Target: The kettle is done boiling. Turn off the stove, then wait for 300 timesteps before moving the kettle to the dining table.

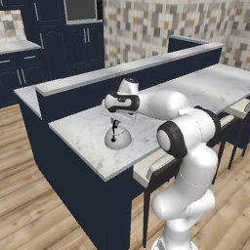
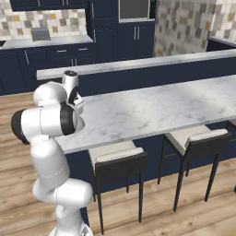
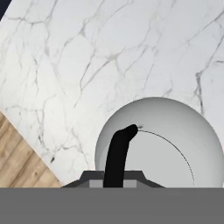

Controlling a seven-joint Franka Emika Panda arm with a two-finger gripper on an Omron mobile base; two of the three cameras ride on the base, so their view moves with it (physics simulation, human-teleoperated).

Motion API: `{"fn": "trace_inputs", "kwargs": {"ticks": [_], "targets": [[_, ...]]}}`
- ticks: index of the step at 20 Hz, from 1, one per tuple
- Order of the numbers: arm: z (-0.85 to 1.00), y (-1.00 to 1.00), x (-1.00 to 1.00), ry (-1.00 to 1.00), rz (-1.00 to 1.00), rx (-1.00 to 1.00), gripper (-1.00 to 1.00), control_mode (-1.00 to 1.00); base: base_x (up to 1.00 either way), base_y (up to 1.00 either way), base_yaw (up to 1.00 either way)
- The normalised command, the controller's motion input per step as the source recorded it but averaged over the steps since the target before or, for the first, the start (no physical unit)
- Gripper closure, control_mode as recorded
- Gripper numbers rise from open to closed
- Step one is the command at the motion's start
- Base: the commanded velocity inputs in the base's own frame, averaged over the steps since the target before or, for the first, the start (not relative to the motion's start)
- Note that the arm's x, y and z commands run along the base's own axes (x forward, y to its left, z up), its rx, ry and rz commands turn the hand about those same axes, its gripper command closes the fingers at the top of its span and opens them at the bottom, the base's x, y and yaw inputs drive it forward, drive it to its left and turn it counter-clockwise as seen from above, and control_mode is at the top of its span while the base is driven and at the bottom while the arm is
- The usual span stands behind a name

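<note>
While your two-finger gripper (image 1: pixel 115 123) hangs over the squat silver-grey dome kettle (image 1: pixel 117 138), it sits on the long white-grey marble dining table (image 1: pixel 205 88); whether its thin black handle is clasped is unclear.

Rm: wood plank floor (image 2: pixel 193 221), pale brown. Back wall w/ mosaic tile (image 1: pixel 146 24) in beige/grey/tan. Navy cabinets (image 2: pixel 60 57) along far wall, well beyond claw (image 1: pixel 115 122), marble top on them. Tall navy unit w/ built-in oven window (image 2: pixel 134 9). Two dark-framed stools (image 2: pixel 117 159) w/ pale seats, nearer than claw, tucked under counter edge. Light even, soft.
</note>
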Motion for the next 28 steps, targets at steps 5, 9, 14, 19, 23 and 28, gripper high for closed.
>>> {"fn": "trace_inputs", "kwargs": {"ticks": [5, 9, 14, 19, 23, 28], "targets": [[-0.15, 0.07, 0.22, 0.00, 0.00, 0.00, 1.00, -1.00, 0.00, 0.00, 0.00], [-0.15, 0.10, 0.21, 0.00, 0.00, 0.00, 1.00, -1.00, 0.00, 0.00, 0.00], [-0.18, 0.12, 0.19, 0.00, 0.00, 0.00, 1.00, -1.00, 0.00, 0.00, 0.00], [-0.18, 0.05, 0.14, 0.00, 0.00, 0.00, 1.00, -1.00, 0.00, 0.00, 0.00], [-0.10, 0.03, 0.13, 0.00, 0.00, 0.00, 1.00, -1.00, 0.00, 0.00, 0.00], [-0.11, 0.03, 0.17, 0.00, 0.00, 0.00, 1.00, -1.00, 0.00, 0.00, 0.00]]}}
